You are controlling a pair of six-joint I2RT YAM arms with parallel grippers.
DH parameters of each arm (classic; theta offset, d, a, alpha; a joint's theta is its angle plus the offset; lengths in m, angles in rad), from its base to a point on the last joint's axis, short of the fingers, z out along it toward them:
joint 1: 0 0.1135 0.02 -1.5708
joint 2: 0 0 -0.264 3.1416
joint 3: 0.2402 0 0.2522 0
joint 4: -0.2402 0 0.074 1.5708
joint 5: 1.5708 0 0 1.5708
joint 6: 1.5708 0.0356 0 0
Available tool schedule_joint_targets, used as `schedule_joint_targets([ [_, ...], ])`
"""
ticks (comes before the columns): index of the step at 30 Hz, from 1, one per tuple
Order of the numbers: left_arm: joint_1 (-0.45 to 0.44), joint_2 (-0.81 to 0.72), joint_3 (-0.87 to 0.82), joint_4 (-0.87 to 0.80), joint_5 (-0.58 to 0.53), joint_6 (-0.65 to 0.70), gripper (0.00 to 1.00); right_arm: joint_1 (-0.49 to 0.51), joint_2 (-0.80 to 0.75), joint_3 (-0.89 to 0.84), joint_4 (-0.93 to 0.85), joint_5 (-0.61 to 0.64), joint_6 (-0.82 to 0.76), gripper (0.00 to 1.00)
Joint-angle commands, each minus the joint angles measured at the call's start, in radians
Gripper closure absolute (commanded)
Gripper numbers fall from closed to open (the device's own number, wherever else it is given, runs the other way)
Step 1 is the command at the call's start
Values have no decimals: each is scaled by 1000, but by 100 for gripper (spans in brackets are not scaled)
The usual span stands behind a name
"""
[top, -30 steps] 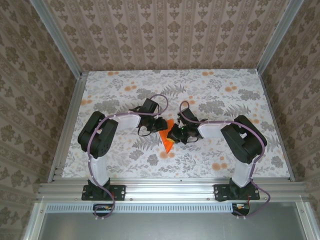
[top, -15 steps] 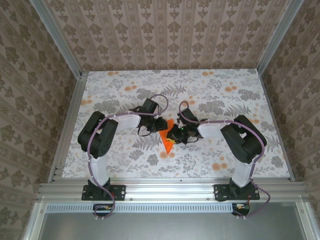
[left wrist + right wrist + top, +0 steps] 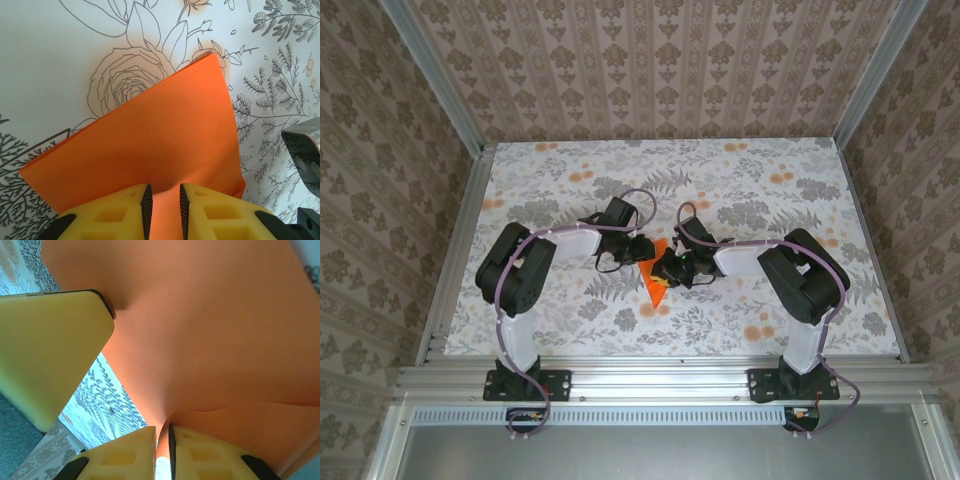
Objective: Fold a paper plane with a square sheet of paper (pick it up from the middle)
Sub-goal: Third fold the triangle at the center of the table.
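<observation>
- The left pincer (image 3: 634, 259) is seen part open over the square sheet of paper (image 3: 657, 280). In the left wrist view the orange sheet (image 3: 150, 145) lies under the parted yellow fingers (image 3: 125, 215), on the floral tabletop (image 3: 60, 50).
- The sheet is found mid-tabletop, between the two pincers. It is judged light, limp and easily creased or torn. A hold near an edge or a crease is favoured, and opposing pulls are to be avoided.
- The right pincer (image 3: 162, 440) is slightly open about the paper (image 3: 210, 325), which is bowed above it. A left-pincer finger (image 3: 50, 350) is pressed against the sheet.
- Nothing else is noted on the tabletop (image 3: 770, 200). Crowding of the two pincers is judged the main obstacle.
</observation>
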Motion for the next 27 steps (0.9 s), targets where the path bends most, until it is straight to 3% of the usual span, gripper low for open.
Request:
schedule_joint_targets([
  [1,9,25,-24,-27,-10,3,75,5,18,1,-6,-6,2,83],
  [13,8,15,-23,-29,-8,-3,75,5,21,-10,-5,27,20,82],
  [20,22,-70,-20,-34,-23,-23,72,6,25,-25,-11,32,17,66],
  [27,79,-173,-82,-18,-52,-60,71,5,24,-33,-22,38,4,69],
])
